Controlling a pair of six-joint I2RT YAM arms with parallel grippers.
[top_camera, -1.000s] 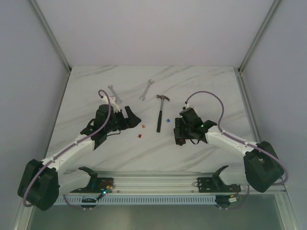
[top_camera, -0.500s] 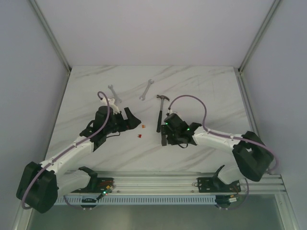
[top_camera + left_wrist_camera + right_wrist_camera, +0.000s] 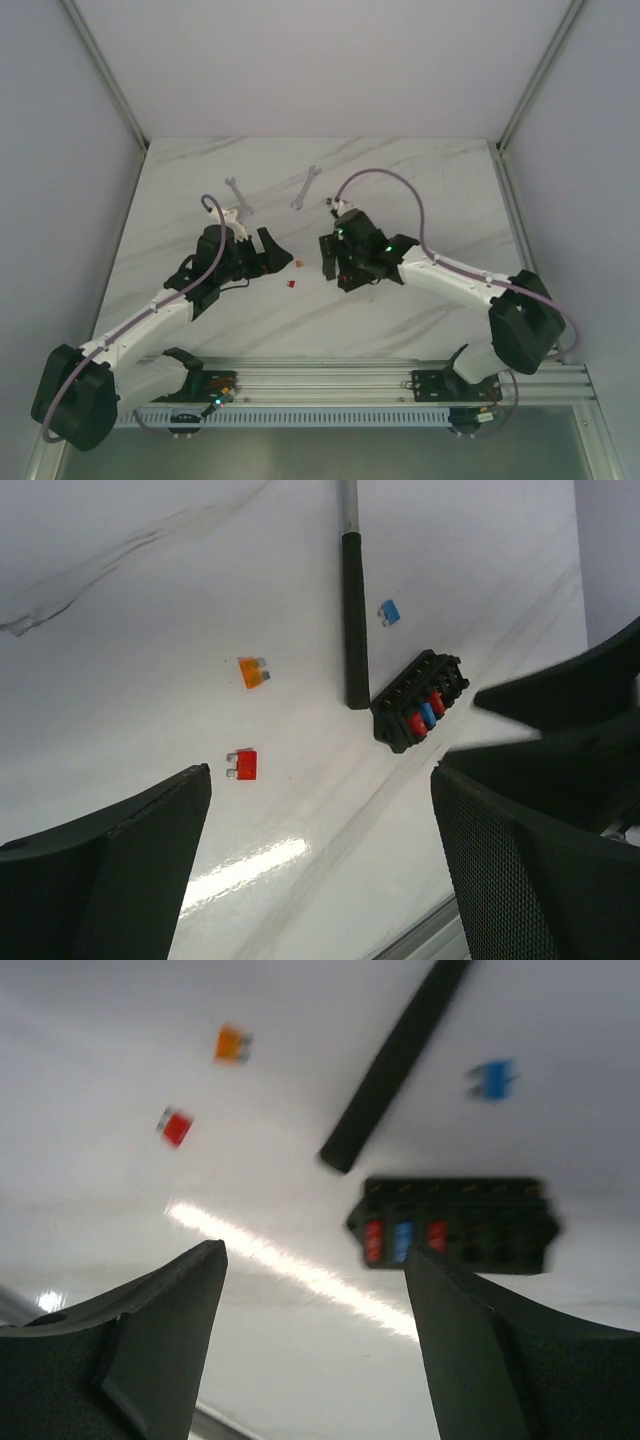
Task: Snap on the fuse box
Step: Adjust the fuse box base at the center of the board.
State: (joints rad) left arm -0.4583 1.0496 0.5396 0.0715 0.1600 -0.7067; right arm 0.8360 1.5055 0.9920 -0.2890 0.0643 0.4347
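The fuse box (image 3: 455, 1222) is a small black block with red and blue fuses in its face. It lies flat on the white table by the butt of the hammer handle (image 3: 395, 1065). My right gripper (image 3: 315, 1255) hangs open just short of it, nothing between its fingers, and the box sits beyond the right fingertip (image 3: 440, 1280). In the left wrist view the fuse box (image 3: 420, 702) lies ahead and to the right of my open, empty left gripper (image 3: 320, 775). In the top view the right gripper (image 3: 333, 265) covers the box, facing the left gripper (image 3: 272, 250).
Loose fuses lie on the table: orange (image 3: 253, 672), red (image 3: 243, 764) and blue (image 3: 388, 610). The hammer handle (image 3: 352, 620) runs away from the box. Two wrenches (image 3: 238, 195) (image 3: 306, 187) lie farther back. The metal rail (image 3: 330, 385) runs along the near edge.
My right arm has swung left across the hammer to a spot close to the left gripper. The left arm has barely shifted. Both grippers stay open.
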